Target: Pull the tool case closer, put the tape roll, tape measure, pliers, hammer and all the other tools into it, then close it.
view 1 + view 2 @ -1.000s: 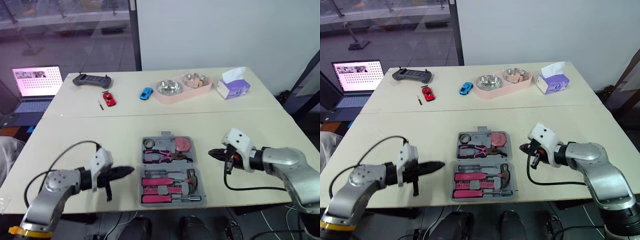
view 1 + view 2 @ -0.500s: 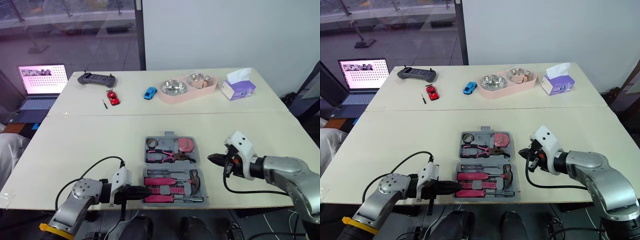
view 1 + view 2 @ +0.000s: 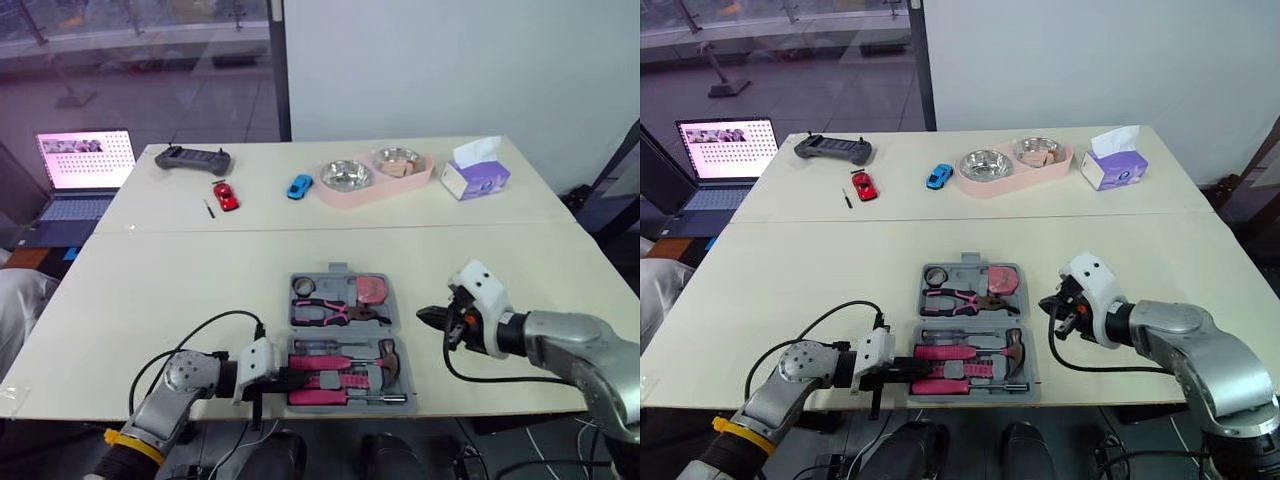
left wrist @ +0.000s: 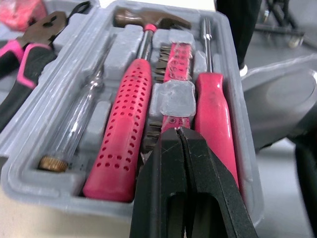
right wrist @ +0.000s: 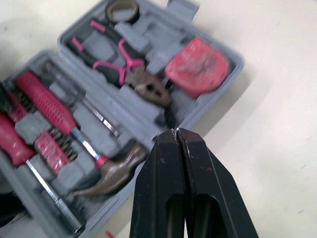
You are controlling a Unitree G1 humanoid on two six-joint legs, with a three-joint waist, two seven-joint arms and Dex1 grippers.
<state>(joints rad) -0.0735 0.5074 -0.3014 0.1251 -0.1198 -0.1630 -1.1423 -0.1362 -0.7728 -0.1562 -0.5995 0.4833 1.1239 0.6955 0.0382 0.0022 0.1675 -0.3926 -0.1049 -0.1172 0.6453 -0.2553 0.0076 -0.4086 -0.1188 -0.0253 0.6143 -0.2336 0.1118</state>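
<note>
The grey tool case (image 3: 346,331) lies open near the table's front edge. Its far half holds the tape roll (image 3: 303,287), pink-handled pliers (image 3: 335,312) and pink tape measure (image 3: 371,291). In the near half lie the hammer (image 3: 381,354), a pink screwdriver, a clear-handled screwdriver and a bit holder (image 4: 174,59). My left gripper (image 3: 291,380) is shut, its tip over the near half's left end, above the pink handles. My right gripper (image 3: 424,316) is shut and empty, just right of the case, pointing at it.
On the far table stand a pink tray with two steel bowls (image 3: 376,177), a tissue box (image 3: 474,176), a blue toy car (image 3: 295,186), a red toy car (image 3: 226,195) and a black controller (image 3: 192,158). A laptop (image 3: 85,170) sits off the left edge.
My left gripper has swung right along the front edge, from left of the case to over its near half. The right gripper has hardly moved. The camera shifted slightly.
</note>
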